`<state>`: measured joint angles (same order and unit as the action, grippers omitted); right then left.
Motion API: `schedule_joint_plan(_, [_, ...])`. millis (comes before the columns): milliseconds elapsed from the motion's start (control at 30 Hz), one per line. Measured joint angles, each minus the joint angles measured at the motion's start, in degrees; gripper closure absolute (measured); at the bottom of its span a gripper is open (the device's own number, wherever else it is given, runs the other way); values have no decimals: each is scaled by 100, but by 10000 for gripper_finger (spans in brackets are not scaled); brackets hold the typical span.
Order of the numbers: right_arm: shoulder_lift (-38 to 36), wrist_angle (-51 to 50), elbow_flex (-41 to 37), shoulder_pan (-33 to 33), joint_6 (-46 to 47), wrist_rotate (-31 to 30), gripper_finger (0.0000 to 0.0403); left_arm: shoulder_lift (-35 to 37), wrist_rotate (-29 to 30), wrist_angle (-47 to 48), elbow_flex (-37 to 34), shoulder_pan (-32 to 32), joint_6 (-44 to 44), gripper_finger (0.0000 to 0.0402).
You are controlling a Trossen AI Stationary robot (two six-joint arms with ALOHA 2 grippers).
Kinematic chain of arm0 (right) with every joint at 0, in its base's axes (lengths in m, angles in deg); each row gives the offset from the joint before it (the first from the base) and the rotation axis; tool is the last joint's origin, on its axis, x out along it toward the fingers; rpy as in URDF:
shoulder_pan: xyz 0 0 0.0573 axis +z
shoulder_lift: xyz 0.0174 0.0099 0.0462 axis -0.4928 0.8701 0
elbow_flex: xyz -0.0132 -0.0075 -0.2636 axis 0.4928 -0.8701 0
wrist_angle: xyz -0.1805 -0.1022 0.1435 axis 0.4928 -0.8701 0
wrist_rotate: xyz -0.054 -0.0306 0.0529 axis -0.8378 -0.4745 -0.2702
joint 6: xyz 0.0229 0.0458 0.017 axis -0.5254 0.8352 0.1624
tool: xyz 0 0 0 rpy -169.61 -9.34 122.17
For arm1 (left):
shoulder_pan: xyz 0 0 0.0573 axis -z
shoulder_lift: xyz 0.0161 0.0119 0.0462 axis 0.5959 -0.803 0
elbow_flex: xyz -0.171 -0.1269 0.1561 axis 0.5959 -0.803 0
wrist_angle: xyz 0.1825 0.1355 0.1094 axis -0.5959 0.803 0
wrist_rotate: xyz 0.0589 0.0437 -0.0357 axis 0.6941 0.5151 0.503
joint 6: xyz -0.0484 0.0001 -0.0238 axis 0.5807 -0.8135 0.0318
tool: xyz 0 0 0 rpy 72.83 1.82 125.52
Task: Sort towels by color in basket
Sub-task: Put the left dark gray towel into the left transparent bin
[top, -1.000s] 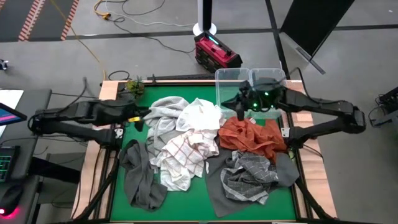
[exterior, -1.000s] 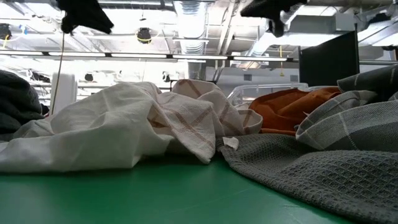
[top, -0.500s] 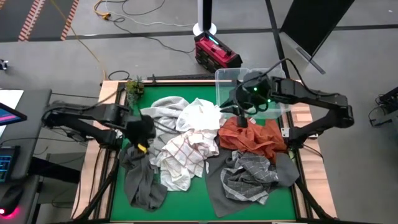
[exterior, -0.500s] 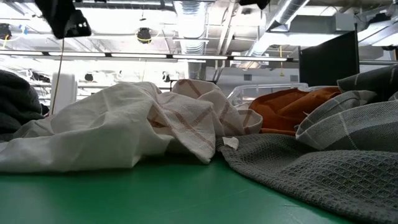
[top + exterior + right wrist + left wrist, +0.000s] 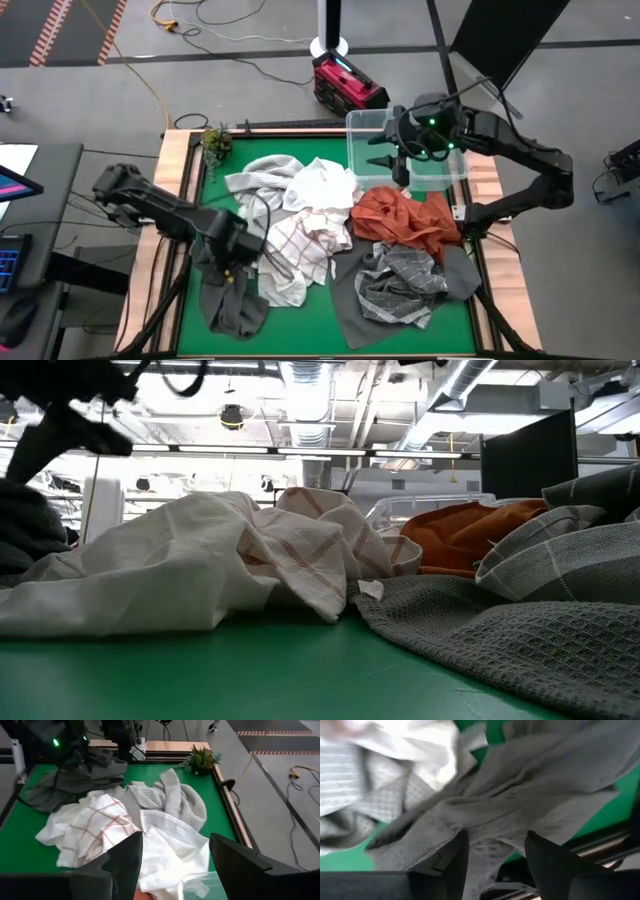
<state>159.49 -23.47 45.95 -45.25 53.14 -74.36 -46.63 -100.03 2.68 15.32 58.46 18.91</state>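
Bright even overhead light; soft shadows; left wrist view blurred

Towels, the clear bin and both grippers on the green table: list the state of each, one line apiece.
Dark grey towel: crumpled, under the left gripper.
Red-checked white towel: heaped mid-table.
Plain white towel: bunched.
Light grey towel: crumpled.
Rust-orange towel: heaped beside the bin.
Clear plastic bin: upright.
Left gripper: open over the dark grey towel.
Right gripper: open, empty.

right gripper (image 5: 172,865) fingers spread, white towel (image 5: 172,851) just beyond, red-checked towel (image 5: 87,832), light grey towel (image 5: 172,800), dark grey towel (image 5: 75,782) under left gripper (image 5: 82,750), small plant (image 5: 202,760) beside green table (image 5: 20,835)
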Motion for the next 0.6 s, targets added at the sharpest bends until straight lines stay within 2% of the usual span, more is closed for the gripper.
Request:
schedule_joint_plan(167, [22,11,-2,162,366,2,143,-346,141,-209,-530,349,-108,214])
schedule_joint_plan(267, [22,13,-2,226,590,-2,143,-518,244,-400,-824,478,39,233])
schedule_joint_plan(333, [22,15,-2,251,703,-35,143,-563,321,-590,-917,564,106,266])
schedule_joint_plan(467, [19,36,-2,267,892,-155,143,-542,573,-975,-947,657,565,376])
schedule_joint_plan(600, [19,61,-2,267,1025,-168,143,-250,939,-1087,-949,594,1218,395])
